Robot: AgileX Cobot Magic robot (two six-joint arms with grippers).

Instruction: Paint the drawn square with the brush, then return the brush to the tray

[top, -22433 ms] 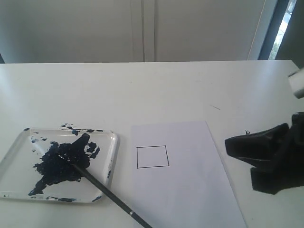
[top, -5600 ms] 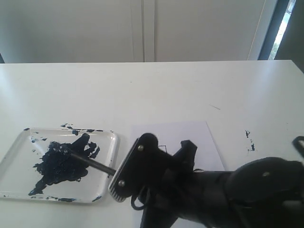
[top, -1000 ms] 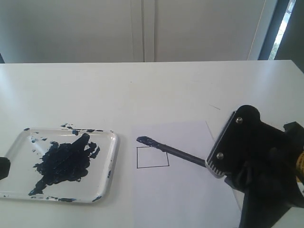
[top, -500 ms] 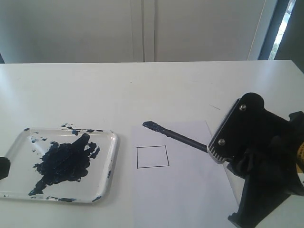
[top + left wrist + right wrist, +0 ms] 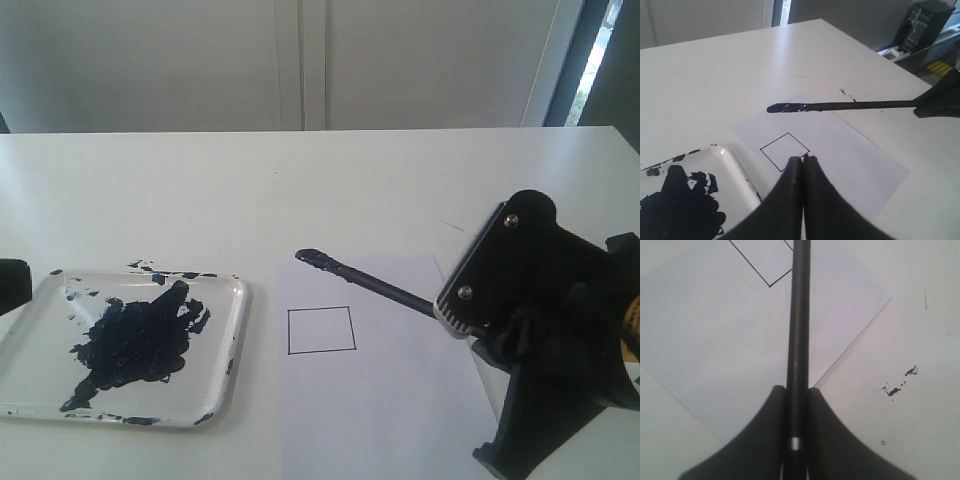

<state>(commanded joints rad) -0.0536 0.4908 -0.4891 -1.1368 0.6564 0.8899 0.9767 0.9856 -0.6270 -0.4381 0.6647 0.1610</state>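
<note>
My right gripper (image 5: 447, 308) is shut on the brush (image 5: 375, 283), a thin black stick. Its paint-loaded tip (image 5: 307, 257) hangs in the air over the far edge of the white paper (image 5: 400, 400), beyond the drawn square (image 5: 321, 330), which shows bare inside. In the right wrist view the brush (image 5: 799, 330) runs out between the fingers of my right gripper (image 5: 797, 389), its silver band between them. The tray (image 5: 236, 300), smeared with dark paint, lies left of the paper. My left gripper (image 5: 803, 159) is shut and empty, hovering outside the exterior view.
Small dark paint specks (image 5: 895, 387) mark the white table right of the paper. The right arm's black body (image 5: 560, 340) fills the lower right of the exterior view. A dark part of the left arm (image 5: 10, 283) shows at the left edge.
The brush tip has moved from the square's far left corner outward to the paper's far edge. The left arm's dark shape at the left edge has moved farther up the view.
</note>
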